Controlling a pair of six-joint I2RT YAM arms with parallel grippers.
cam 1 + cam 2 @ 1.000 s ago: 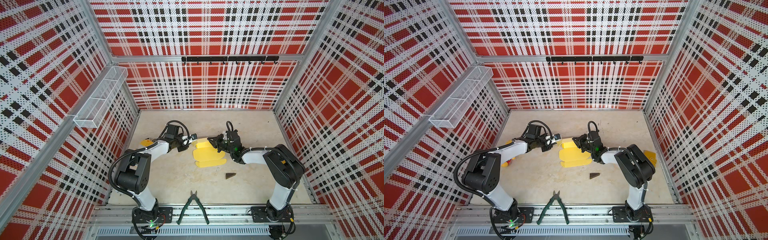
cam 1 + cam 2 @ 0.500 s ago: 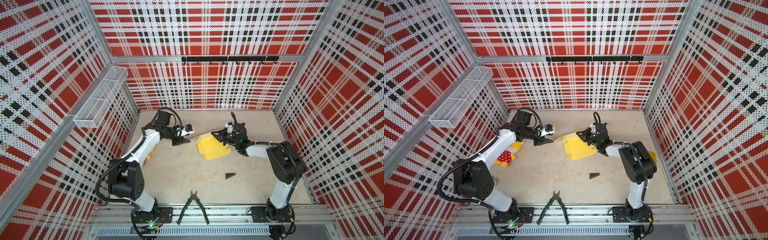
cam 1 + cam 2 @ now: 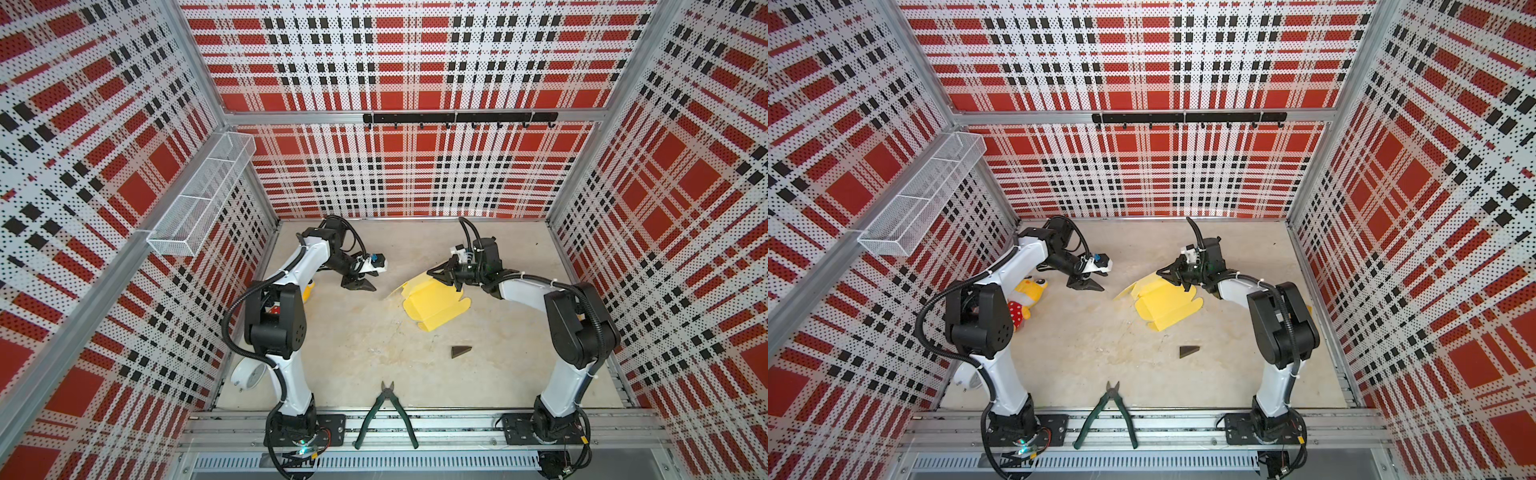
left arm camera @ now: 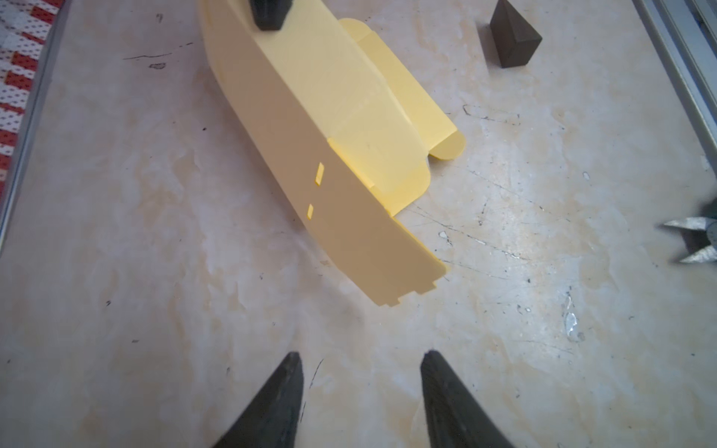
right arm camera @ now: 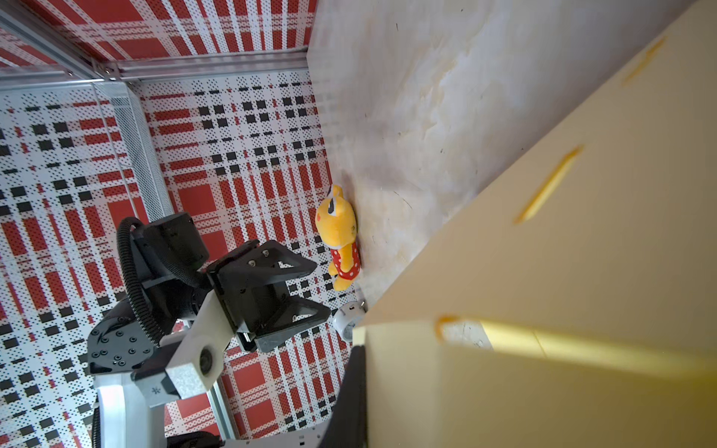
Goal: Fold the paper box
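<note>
Left wrist view shows you the left gripper (image 4: 361,355) with its two dark fingers about half parted and only bare table (image 4: 155,232) between them, so it holds nothing. A second ago this gripper was nearly closed and close against the left edge of the paper box (image 4: 310,116). Now it has opened and drawn back to the left, and in both top views it hangs well apart from the box (image 3: 432,307).

The right gripper (image 3: 442,276) has not changed its hold: its jaws are fully together on the far edge of the thin cardboard. It has carried the box a little to the right and turned it. The box lies right of the table centre, its near part resting on the surface. One long panel with two small slots is raised and bent, and the rounded side flaps lie flat.

I judge that the box now depends on the right gripper alone. No tab sits in a slot yet, so the folding is only begun. Your left gripper is free to take another flap, but the raised panel may spring back when nothing presses on it.

The plush toy (image 3: 1027,297), the dark wedge block (image 3: 460,351) and the cutting pliers (image 3: 386,409) lie apart from the work.
</note>
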